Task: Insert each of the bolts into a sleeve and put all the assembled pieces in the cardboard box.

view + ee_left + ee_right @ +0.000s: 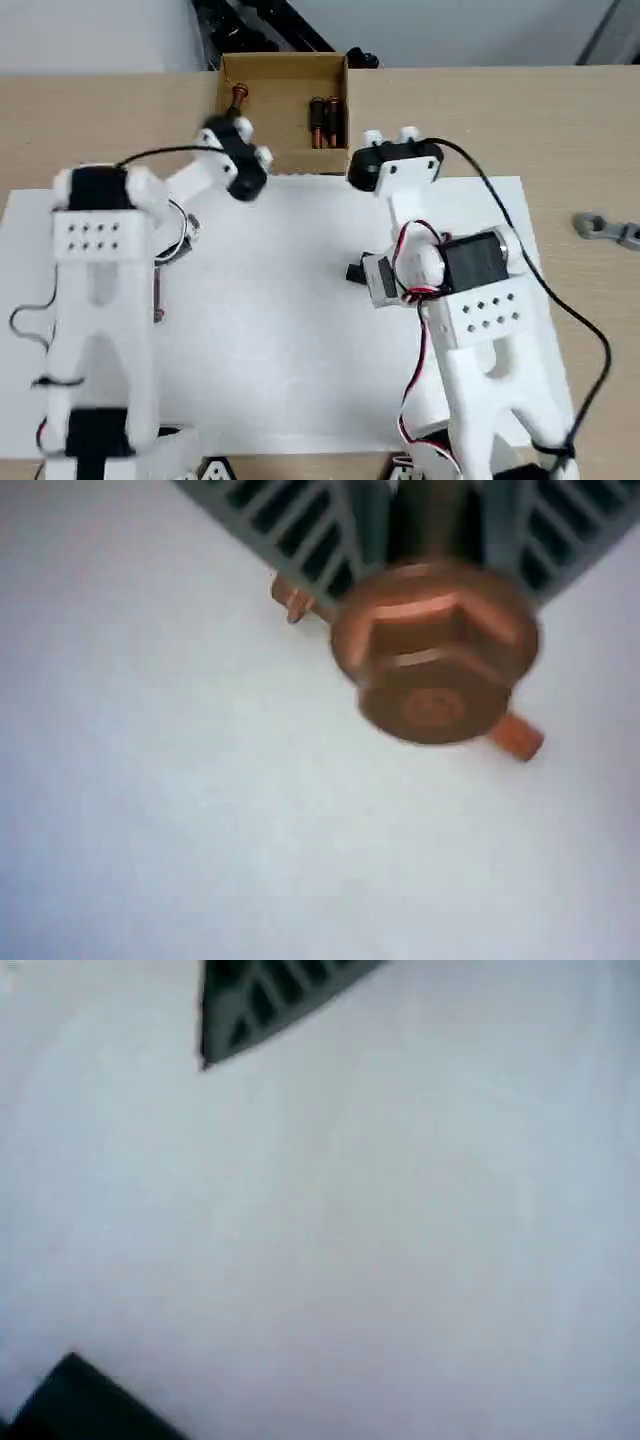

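Left tool clamped narrow on a copper bolt, hex flange head toward the wrist camera, dark ribbed fingers on either side of the shank. Held over the left part of the white sheet, near of the cardboard box. Right tool spread wide, gripping nothing, above the white sheet, just near of the box's right corner. Three assembled pieces lying inside the box.
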Controlling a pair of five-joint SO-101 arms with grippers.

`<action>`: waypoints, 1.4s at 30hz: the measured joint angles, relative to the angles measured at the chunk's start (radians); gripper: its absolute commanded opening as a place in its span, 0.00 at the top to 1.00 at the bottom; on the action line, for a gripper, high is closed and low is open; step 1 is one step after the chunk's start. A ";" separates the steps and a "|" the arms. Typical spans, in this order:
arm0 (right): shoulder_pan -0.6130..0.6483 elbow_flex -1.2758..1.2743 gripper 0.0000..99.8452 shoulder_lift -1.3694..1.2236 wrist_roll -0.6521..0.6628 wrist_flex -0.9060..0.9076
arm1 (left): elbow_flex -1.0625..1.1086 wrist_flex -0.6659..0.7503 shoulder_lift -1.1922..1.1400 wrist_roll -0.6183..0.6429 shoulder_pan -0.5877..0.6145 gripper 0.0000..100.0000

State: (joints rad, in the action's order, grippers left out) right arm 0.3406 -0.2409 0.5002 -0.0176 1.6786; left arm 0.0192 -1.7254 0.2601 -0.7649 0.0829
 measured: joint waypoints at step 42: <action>0.112 0.118 0.85 -0.491 0.718 -0.150 | 0.388 -0.011 0.861 0.635 0.009 0.99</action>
State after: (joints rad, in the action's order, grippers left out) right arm 0.4526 -0.1227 0.0092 0.7004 1.5282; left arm 0.4074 -1.7361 1.1208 -0.1297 0.0921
